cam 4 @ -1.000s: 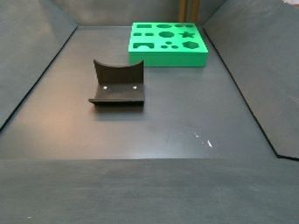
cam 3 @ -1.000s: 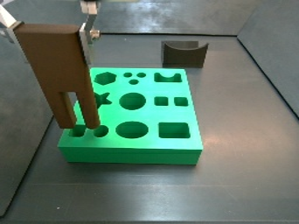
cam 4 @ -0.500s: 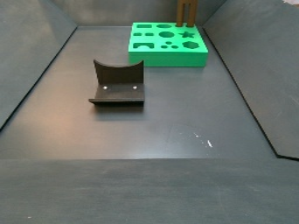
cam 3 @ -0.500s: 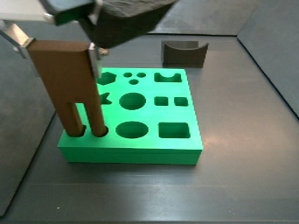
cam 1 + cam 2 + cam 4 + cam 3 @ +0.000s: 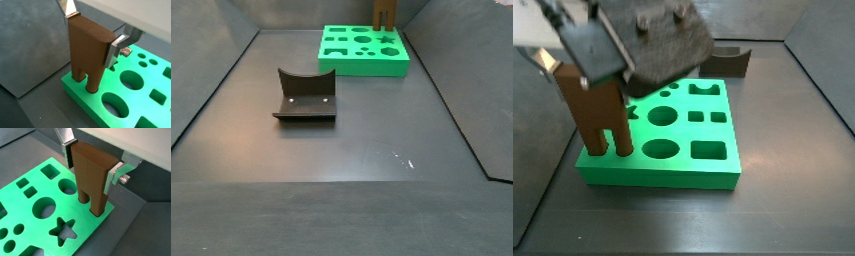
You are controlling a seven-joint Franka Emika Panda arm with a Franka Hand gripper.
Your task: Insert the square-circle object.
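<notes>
Square-circle object (image 5: 90, 52) is standing upright at a corner of the green board (image 5: 33, 208), both legs reaching down into their holes; depth of seating cannot be told. Claw (image 5: 93, 162) is closing on the block's upper body, silver fingers (image 5: 117, 47) pressing opposite narrow faces, nothing else between them. In a side view the arm is looming over the board (image 5: 687, 155) and the block (image 5: 591, 105) is showing below it. Block is looking rigid, plain brown, probably light; smooth faces may be slippery, so a hold high on the solid part, above the fork, is seeming soundest. Legs are looking slender; a tilt could jam them. Dark fixture (image 5: 305, 95) is sitting well apart on the table (image 5: 345, 150).
</notes>
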